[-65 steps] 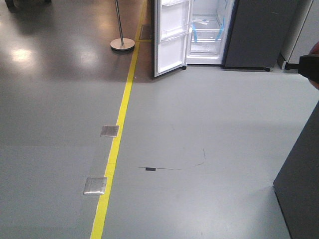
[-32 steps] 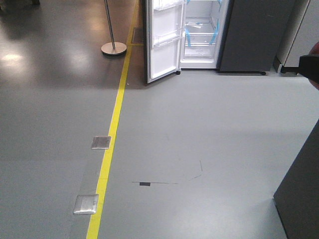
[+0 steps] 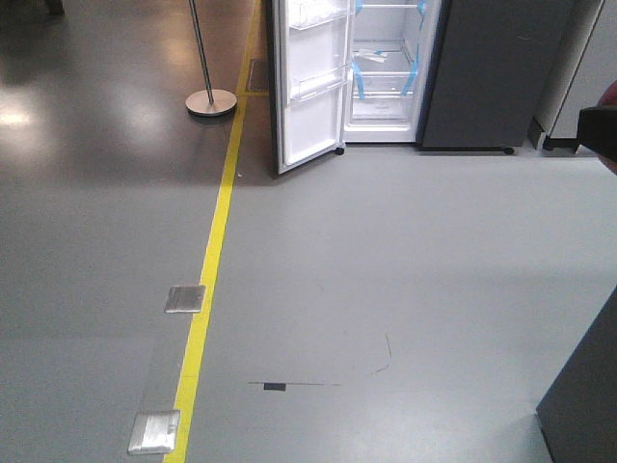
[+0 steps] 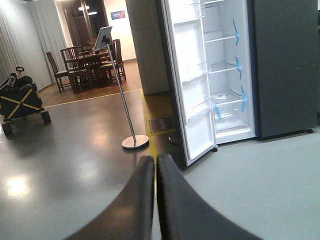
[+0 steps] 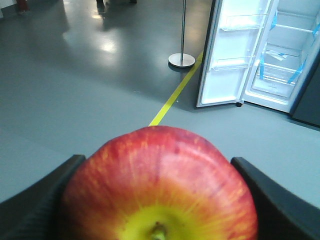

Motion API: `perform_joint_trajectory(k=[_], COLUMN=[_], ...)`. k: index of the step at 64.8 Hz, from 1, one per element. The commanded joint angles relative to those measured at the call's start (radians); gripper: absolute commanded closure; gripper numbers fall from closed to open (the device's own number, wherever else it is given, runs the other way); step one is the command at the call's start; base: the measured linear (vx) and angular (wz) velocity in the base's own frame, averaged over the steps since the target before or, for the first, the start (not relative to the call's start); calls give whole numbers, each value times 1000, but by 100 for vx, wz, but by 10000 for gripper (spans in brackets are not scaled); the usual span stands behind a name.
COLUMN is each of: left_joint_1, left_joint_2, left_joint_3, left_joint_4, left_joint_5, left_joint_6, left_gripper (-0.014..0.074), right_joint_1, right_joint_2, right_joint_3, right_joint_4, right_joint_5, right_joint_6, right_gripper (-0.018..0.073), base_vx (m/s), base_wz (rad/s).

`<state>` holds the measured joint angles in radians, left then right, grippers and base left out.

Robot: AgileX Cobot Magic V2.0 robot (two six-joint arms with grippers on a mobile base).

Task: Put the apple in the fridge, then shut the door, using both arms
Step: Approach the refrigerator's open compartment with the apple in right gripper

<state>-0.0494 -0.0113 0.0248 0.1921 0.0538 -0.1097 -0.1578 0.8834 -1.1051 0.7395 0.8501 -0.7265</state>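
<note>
Apple [image 5: 159, 187] sits clamped in the right hand [image 5: 160, 200], its stem end toward the right wrist camera, red skin shading to a yellow patch around the stem. A dark finger presses on each side of the apple, so this hand is spread about as wide as the fruit. The left hand [image 4: 155, 190] holds nothing; its two dark fingers lie together with only a thin slit between them.

Far across the grey floor stands the fridge [image 3: 386, 68], its white interior showing glass shelves and blue tape strips [image 4: 242, 100]. The door [image 3: 313, 106] is swung wide open on the left side, its white inner face with clear bins turned toward the room. Just right of the open compartment is a dark grey panel [image 3: 492, 72], shut.

A yellow line [image 3: 207, 280] runs along the floor from near to far, passing left of the door. Two metal floor plates [image 3: 184, 298] lie beside its left edge. Farther off, left of the line, stands a pole stand [image 3: 211, 101] on a round base; the left wrist view shows a tilted screen on top of it. Beyond it are chairs around a table [image 4: 85, 62] and, at far left, a dark cart [image 4: 20, 100].
</note>
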Motion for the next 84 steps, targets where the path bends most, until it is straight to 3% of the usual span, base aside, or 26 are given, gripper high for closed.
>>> perform_joint_trajectory(k=[1, 84], left_joint_1=[-6, -6], left_joint_2=[-14, -14], left_joint_3=[-19, -19], left_joint_4=[-9, -9], left_joint_5=[-73, -73], left_joint_6=[-4, -4], left_gripper=[603, 603], right_joint_1=[-4, -4], right_joint_2=[-8, -8], right_joint_3=[-27, -27], right_joint_4=[43, 43], right_joint_5=[-68, -68], right_joint_6=[-5, -5], right_gripper=[500, 500], base_vx=[21, 24], base_wz=[-1, -1])
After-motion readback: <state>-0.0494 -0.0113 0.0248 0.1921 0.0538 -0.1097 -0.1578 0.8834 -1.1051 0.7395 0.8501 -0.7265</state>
